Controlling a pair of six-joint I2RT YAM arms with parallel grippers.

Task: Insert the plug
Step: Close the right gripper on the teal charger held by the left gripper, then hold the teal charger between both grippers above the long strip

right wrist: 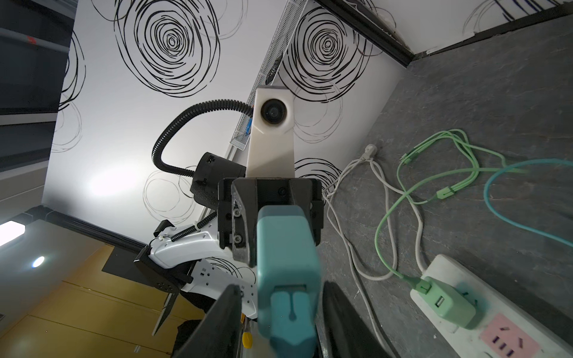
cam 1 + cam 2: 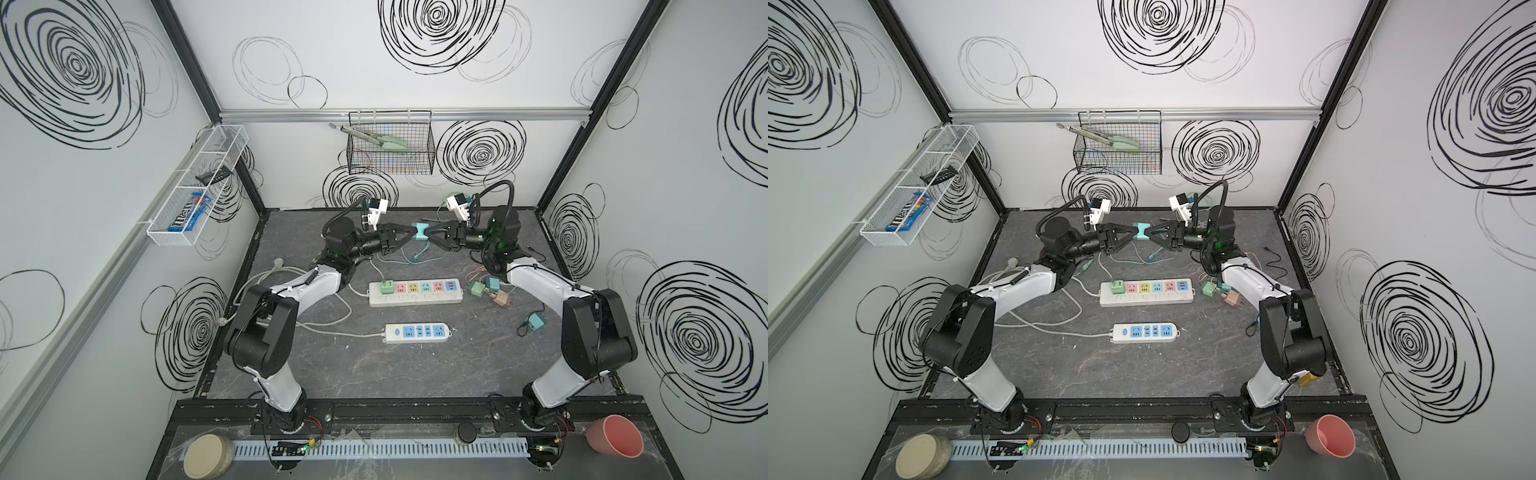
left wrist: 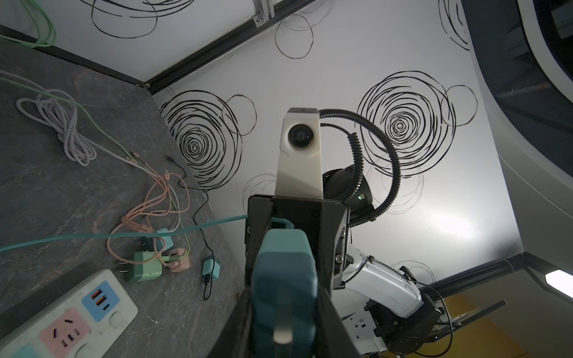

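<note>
A teal plug point(image 2: 420, 232) point(image 2: 1143, 231) hangs in the air over the back of the table, between both grippers. My left gripper point(image 2: 411, 232) point(image 3: 283, 310) is shut on it, its fingers pressed against both sides of the teal body point(image 3: 283, 272). My right gripper point(image 2: 430, 233) point(image 1: 280, 310) faces it from the other side. Its fingers straddle the cable end of the plug point(image 1: 286, 263) with a gap still showing, so it is open. The plug's teal cable point(image 2: 419, 254) trails down to the table. A white power strip point(image 2: 415, 300) with coloured sockets lies below, a green adapter point(image 2: 387, 286) in its leftmost socket.
A smaller white strip point(image 2: 417, 333) with blue sockets lies nearer the front. Loose adapters point(image 2: 490, 289) and tangled cables sit right of the big strip, and another teal adapter point(image 2: 536, 322) lies further right. White cords point(image 2: 266, 276) loop at the left. A wire basket point(image 2: 390, 149) hangs on the back wall.
</note>
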